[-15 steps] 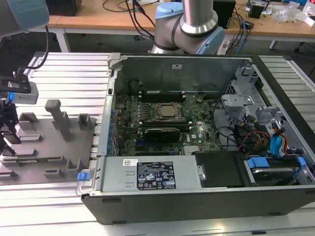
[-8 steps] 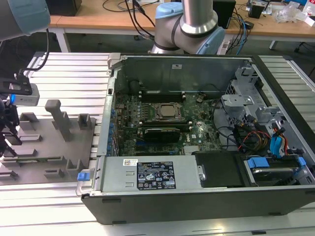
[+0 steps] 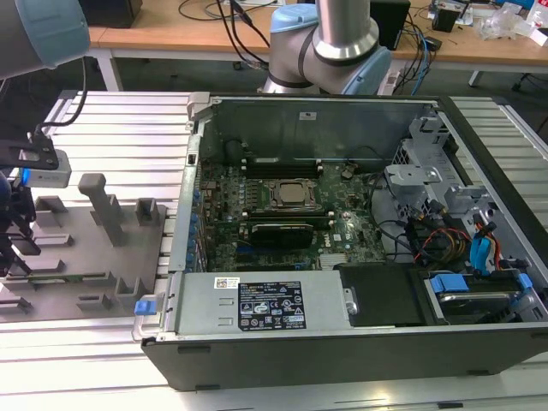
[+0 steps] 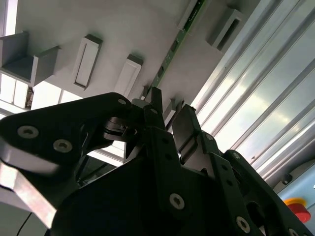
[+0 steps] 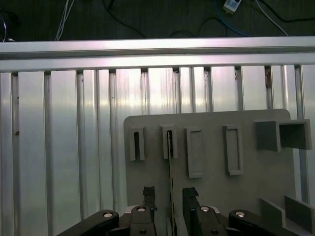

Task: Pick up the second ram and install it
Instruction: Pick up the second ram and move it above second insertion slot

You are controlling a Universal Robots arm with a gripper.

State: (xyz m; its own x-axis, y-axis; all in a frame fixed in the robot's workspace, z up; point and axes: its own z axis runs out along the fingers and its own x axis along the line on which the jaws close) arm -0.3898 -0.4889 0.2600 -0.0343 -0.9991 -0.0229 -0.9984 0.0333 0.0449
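The second ram (image 5: 171, 162) is a thin green stick standing on edge in a slot of the grey holder plate (image 5: 211, 123). In the second wrist view the ram (image 4: 170, 54) runs away from the fingers along the plate. My gripper (image 5: 170, 196) is open, with one black finger (image 5: 149, 194) on each side of the stick's near end and a gap to both. In the exterior view the gripper (image 3: 10, 248) hangs over the holder plate (image 3: 86, 248) at that view's far left.
The open computer case (image 3: 342, 342) lies to the exterior view's right of the plate, with the green motherboard (image 3: 342, 227), processor socket (image 3: 289, 194) and long black slots (image 3: 282, 164). Grey posts (image 3: 103, 205) rise from the plate. Ribbed aluminium table (image 5: 64, 137) surrounds it.
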